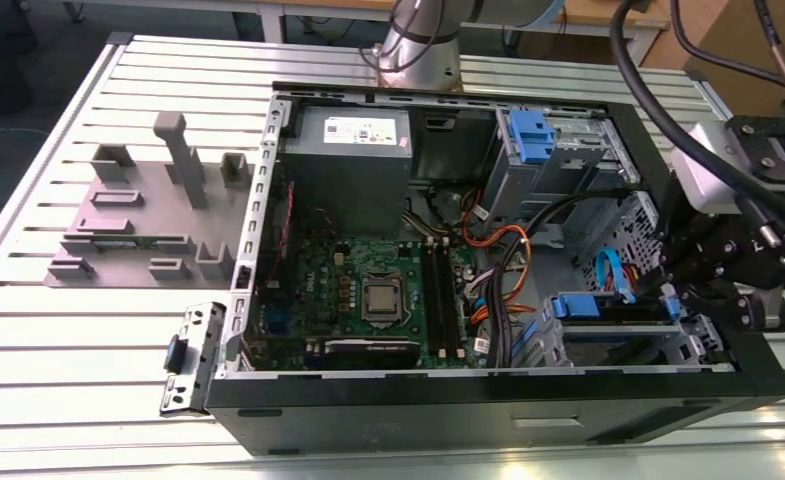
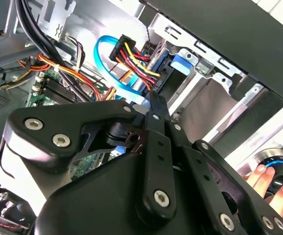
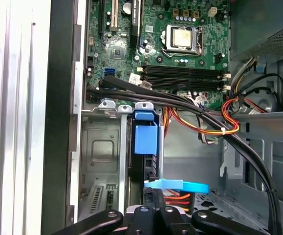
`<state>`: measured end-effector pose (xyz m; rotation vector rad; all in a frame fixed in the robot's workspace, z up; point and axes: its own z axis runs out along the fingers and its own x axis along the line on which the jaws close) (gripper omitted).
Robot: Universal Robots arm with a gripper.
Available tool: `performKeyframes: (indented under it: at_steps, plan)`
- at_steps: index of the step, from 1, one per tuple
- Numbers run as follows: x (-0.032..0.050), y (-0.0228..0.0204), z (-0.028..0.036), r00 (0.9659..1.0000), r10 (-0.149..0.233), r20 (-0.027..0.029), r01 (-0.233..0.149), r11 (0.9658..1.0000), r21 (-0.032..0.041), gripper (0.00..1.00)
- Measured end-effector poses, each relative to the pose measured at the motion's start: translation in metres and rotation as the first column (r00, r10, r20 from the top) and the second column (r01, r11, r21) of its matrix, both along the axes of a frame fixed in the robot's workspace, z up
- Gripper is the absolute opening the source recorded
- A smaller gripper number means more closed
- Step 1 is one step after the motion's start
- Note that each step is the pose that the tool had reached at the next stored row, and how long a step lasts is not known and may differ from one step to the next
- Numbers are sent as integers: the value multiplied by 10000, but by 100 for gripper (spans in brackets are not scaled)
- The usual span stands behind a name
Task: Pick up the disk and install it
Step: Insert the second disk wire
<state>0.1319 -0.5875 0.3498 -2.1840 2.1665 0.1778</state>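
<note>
The disk [image 1: 612, 308] stands on edge in the drive cage at the front corner of the open computer case [image 1: 499, 410], on the exterior view's right, its blue bracket showing. In both wrist views the blue bracket [image 3: 145, 139] [image 2: 183, 62] sits between the cage's metal walls. A blue data cable [image 2: 102, 54] and a red-yellow-black power plug [image 2: 131, 51] reach its end. My black gripper [image 1: 679, 298] hangs just over that end, fingers together [image 2: 151, 104] and tips against the disk's edge [image 3: 152, 196].
A grey power-supply box [image 1: 352, 150], the green motherboard [image 1: 365, 290], a second cage with a blue latch [image 1: 532, 135] and orange wire bundles [image 1: 499, 285] are in the case. A grey fixture [image 1: 152, 210] lies on the slatted table. A person's hand [image 2: 266, 181] rests beside the case.
</note>
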Motion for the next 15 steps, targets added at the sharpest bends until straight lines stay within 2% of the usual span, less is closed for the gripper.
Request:
performKeyframes:
  at_steps: [11, 15]
  plan:
    - [16, 0, 214, 10000, 0, 0, 0, 10000, 0, 10]
    - [16, 0, 244, 10000, 0, 0, 0, 10000, 3, 10]
